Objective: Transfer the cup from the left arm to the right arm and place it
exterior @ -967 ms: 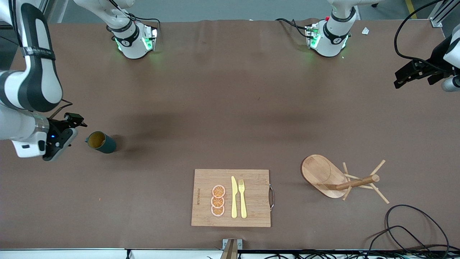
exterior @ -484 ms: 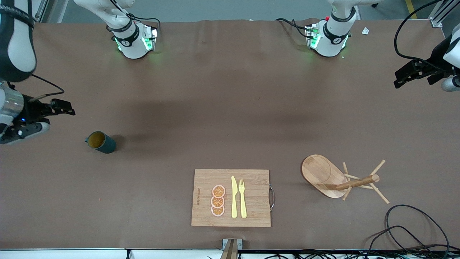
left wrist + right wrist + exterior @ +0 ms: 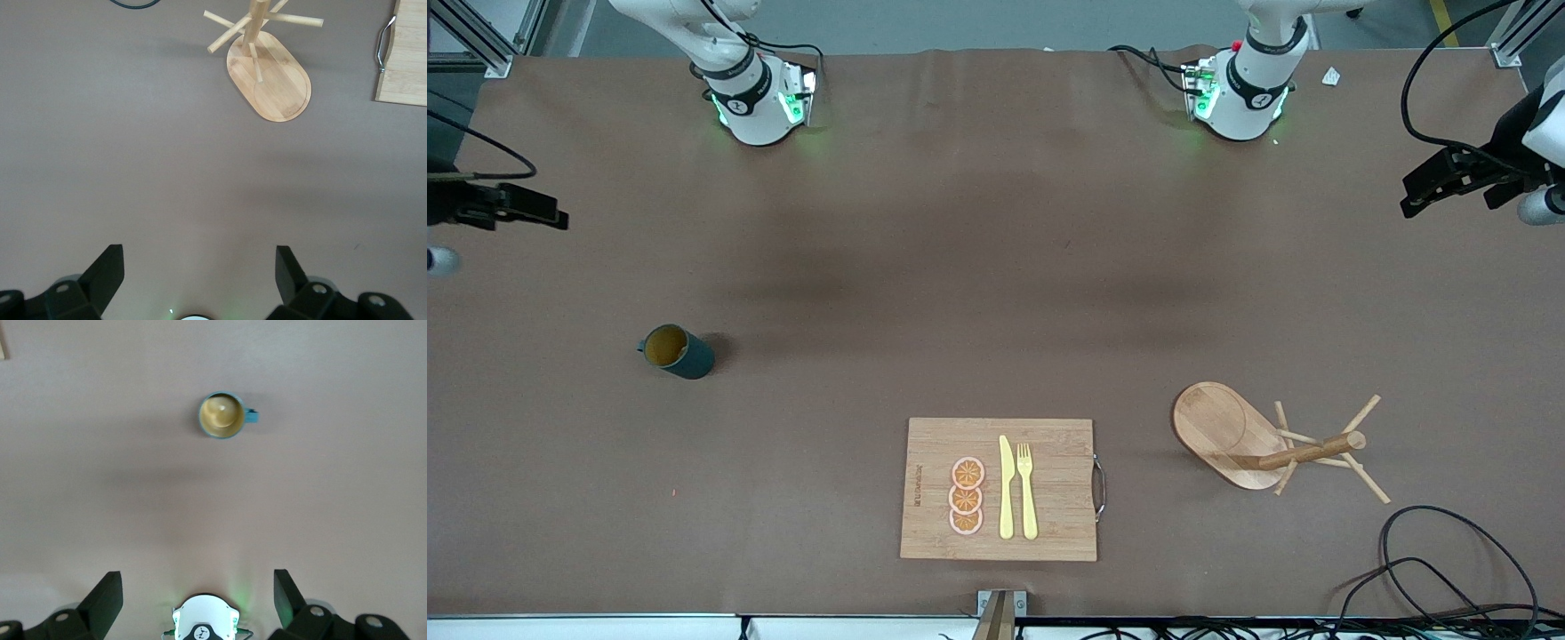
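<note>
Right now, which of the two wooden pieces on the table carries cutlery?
The rectangular cutting board with the metal handle: a yellow knife, a yellow fork and orange slices lie on it. The oval-based peg rack holds nothing.

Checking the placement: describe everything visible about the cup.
The cup is a small dark teal-green cylindrical mug with a mustard-tan inside and a small side handle. It looks glazed, perhaps ceramic, and appears empty. It stands upright, mouth up, on the brown table toward the right arm's end, farther from the front camera than the cutting board. Nothing touches it except the table: the right gripper is high above with jaws open and apart from it.
</note>
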Controlling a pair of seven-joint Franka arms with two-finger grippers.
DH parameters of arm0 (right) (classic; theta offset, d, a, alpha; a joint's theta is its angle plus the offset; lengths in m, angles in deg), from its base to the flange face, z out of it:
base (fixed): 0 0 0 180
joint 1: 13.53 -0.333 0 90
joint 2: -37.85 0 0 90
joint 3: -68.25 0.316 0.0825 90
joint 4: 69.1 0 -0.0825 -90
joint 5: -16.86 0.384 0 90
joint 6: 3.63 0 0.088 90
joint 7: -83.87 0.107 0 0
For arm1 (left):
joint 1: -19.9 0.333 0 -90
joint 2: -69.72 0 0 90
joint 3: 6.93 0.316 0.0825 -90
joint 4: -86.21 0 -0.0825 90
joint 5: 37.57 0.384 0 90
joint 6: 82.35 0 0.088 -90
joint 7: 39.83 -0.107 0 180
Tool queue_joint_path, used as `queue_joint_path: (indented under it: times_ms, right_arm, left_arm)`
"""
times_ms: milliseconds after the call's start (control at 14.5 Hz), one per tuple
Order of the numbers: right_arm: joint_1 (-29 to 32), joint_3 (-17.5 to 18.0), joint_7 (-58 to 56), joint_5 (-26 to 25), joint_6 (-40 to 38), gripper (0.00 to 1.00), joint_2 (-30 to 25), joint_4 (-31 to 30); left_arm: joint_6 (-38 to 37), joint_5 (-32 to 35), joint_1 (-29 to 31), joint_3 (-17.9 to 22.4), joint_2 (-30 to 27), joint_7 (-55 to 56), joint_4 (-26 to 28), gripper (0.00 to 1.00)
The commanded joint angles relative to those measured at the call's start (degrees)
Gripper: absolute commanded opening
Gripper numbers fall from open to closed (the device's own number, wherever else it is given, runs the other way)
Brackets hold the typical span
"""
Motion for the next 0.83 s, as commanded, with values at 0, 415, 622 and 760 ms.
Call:
queue_joint_path:
  times_ms: [0, 415, 622, 760]
  right_arm:
    - [1.07, 0.58, 1.59, -1.35, -2.74, 1.0, 0.6, 4.4]
    - [0.63, 0.58, 2.38, -0.83, -1.08, 1.0, 0.7, 2.58]
    - [0.63, 0.67, 4.83, -0.39, 2.87, 1.0, -6.04, -6.45]
    - [0.63, 0.67, 5.11, -0.3, 5.69, 1.0, -11.24, -12.79]
  left_arm:
    - [-0.81, -0.91, -0.02, -0.23, -0.66, -1.09, -0.48, 1.0]
    - [-0.98, -0.82, 0.06, -0.41, -0.66, -1.18, -0.04, 1.0]
    - [-0.9, -0.91, 0.07, -0.58, -0.75, -1.18, -0.04, 1.0]
    - [-0.11, -1.17, -0.02, -0.67, -0.75, -1.18, 0.13, 1.0]
